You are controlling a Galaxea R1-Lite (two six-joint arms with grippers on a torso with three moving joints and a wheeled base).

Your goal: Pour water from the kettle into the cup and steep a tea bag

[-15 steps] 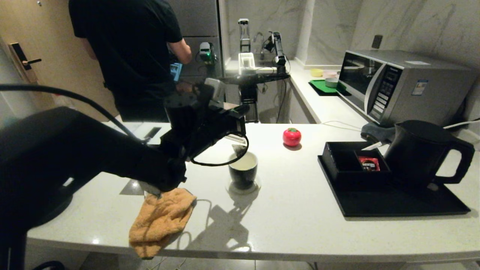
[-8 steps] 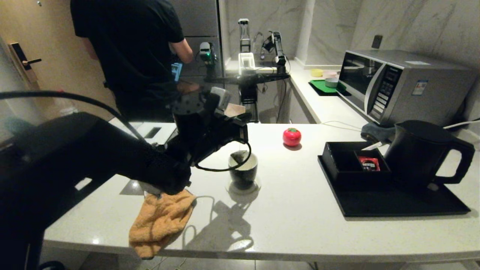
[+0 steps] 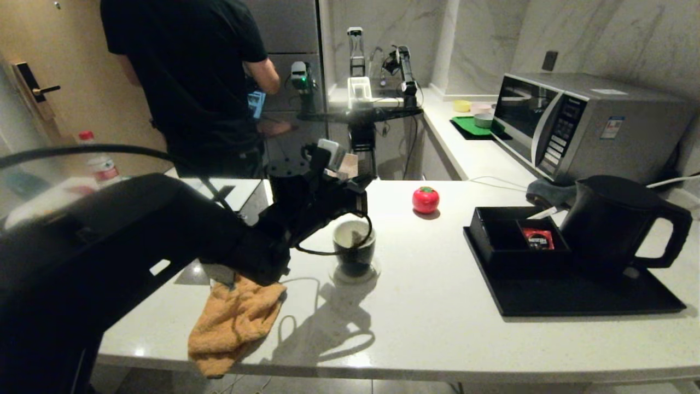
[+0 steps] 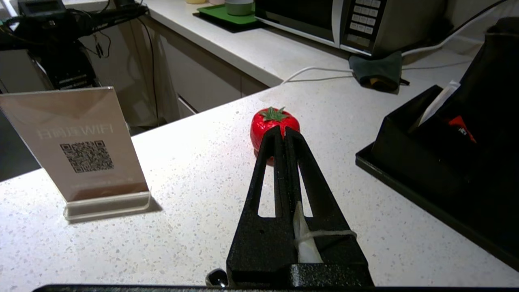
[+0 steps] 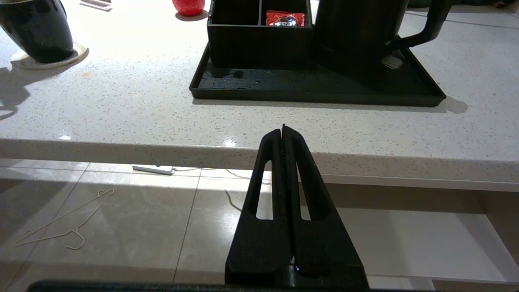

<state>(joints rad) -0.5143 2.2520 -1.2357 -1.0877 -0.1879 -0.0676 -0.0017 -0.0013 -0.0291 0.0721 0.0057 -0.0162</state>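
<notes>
1. Trouble brewing mostly around the cup [image 3: 354, 247]: risking a tip or a slide off its coaster [image 3: 334, 275] through any sideways tug on the tea bag [image 3: 358, 238], or through a snag from the black cable loop [image 3: 328, 251] drooping off the left arm [image 3: 164, 235] right against the rim.
2. Risking, too, a lost tag: letting go too low or too early and probably dropping string and paper into the cup, making them hard to fish out later.
3. Risking a splash onto the table [image 3: 437, 328] if lifting the bag out fast; orange cloth [image 3: 235, 323] lying at about 7 o'clock from the cup, handy for that.
4. Left jaws pressing fully together, pinching the white paper tag and string [image 4: 303, 239] deep near their root, not at the tips; tips themselves holding nothing.
5. Hanging just above the cup's far rim, with the cup at roughly 6 o'clock beneath the jaws in the head view and the bag dangling inside against the white wall; not managing to tell how deep any water reaches.
6. Kettle [image 3: 607, 224] standing upright on the black tray [image 3: 574, 300], well apart at 3 o'clock from the cup, clear of both arms; red tomato-shaped ornament [image 3: 425, 199] sitting at 1 o'clock from the cup.
7. Right jaws likewise closed on nothing, parking below the table edge at 6 o'clock from the tray.
8. Judging the pour as done and the steeping as under way.
</notes>
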